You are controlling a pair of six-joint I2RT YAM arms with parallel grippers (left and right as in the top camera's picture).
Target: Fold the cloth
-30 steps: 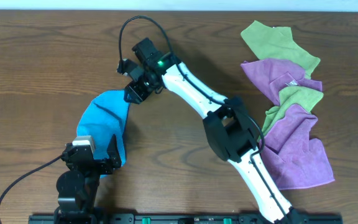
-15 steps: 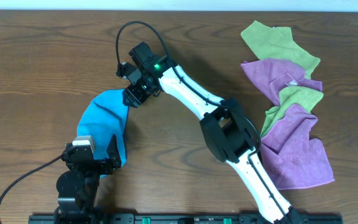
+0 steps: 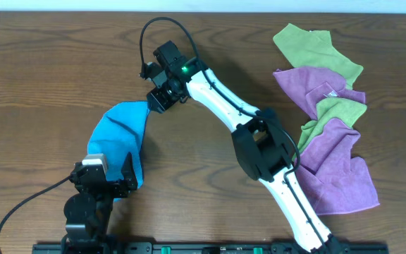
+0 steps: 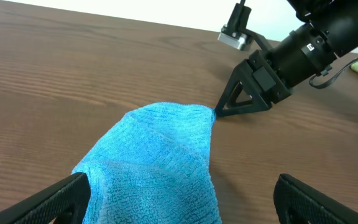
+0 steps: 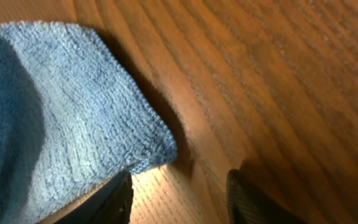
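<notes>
Overhead, and the sky-blue cloth (image 3: 122, 130) lies bunched on the wooden table (image 3: 41, 77), left of centre, a long crumpled shape running from the left arm's wrist up toward the middle. The right gripper (image 3: 155, 104) reaches far across the table, its tip right at the cloth's upper corner. On the right wrist view its two dark fingers (image 5: 253, 199) stand apart with bare wood showing between them, and the cloth (image 5: 61, 106) has its corner just ahead of that gap, its edge running down beside one finger. Nothing is pinched, so those jaws are parted and empty. Over to the left wrist view: the left gripper (image 4: 182, 196) has its jaws spread wide, one finger low in each bottom corner of the picture. The cloth (image 4: 160, 162) is heaped between and ahead of them, not clamped. Beyond it the right gripper (image 4: 219, 113) sits at the cloth's pointed far corner; whether it touches cannot be told. Well apart on the right side of the table lie the lime-green cloths (image 3: 316, 46) and purple cloths (image 3: 337, 169), overlapping in a loose pile
</notes>
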